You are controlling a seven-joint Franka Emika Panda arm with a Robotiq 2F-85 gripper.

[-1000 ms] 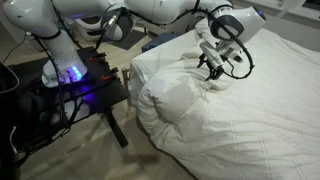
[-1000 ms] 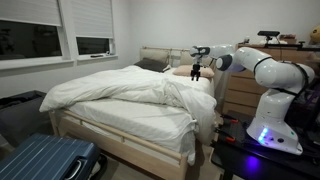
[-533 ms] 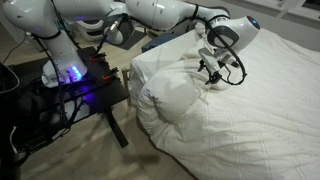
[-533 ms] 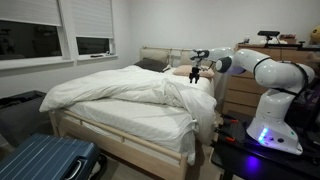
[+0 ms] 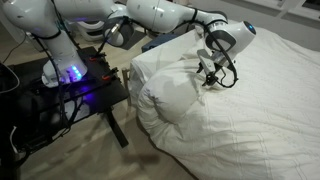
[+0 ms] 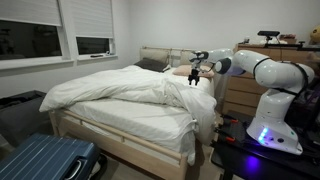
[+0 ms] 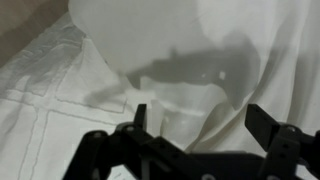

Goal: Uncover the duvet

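The duvet (image 5: 250, 100) is a thick, puffy white cover lying wrinkled over part of the bed; it also shows in an exterior view (image 6: 120, 95) and fills the wrist view (image 7: 160, 60). Its corner is folded into a bulging heap (image 5: 165, 95) at the bed's edge. My gripper (image 5: 210, 78) hangs just above a raised fold near that heap, also seen in an exterior view (image 6: 196, 74). In the wrist view my gripper (image 7: 200, 125) is open, its fingers (image 7: 140, 118) spread wide either side of a fold, holding nothing.
A black stand (image 5: 75, 85) with a blue light carries the robot base beside the bed. A wooden headboard (image 6: 152, 55), pillow (image 6: 152, 65) and dresser (image 6: 240, 90) stand at the bed's head. A blue suitcase (image 6: 45, 160) lies on the floor.
My gripper has moved slightly down and toward the bulging heap, coming closer to the duvet's surface. The duvet has not moved.
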